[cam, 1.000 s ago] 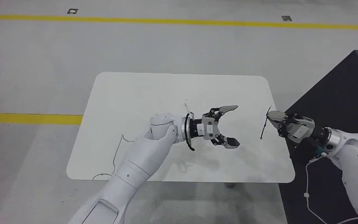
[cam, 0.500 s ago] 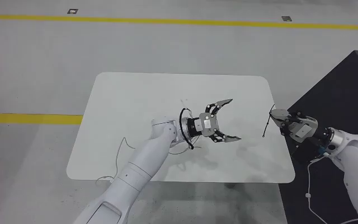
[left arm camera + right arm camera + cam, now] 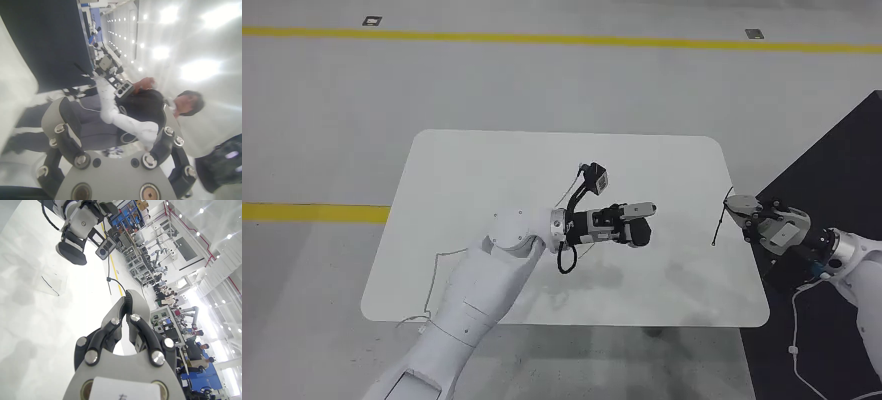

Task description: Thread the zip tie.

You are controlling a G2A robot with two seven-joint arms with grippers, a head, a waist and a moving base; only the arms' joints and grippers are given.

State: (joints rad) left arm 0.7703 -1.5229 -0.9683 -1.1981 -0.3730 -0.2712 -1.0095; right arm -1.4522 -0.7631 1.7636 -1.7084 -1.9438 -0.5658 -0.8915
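Pinching the thin black plastic zip tie (image 3: 720, 218) over the white counter's (image 3: 492, 180) right edge, the right gripper (image 3: 126, 295) has fingers closed on it; the left gripper's (image 3: 642, 220) fingers gape empty over mid-counter. Misaligned, they could knock the limp strap aside.

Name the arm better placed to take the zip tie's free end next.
Left, probably. The right pincer is shut on the zip tie near the table edge. The left pincer is open, empty and faces it over the table.

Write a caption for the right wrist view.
Right gripper shut on a black zip tie above the white table.
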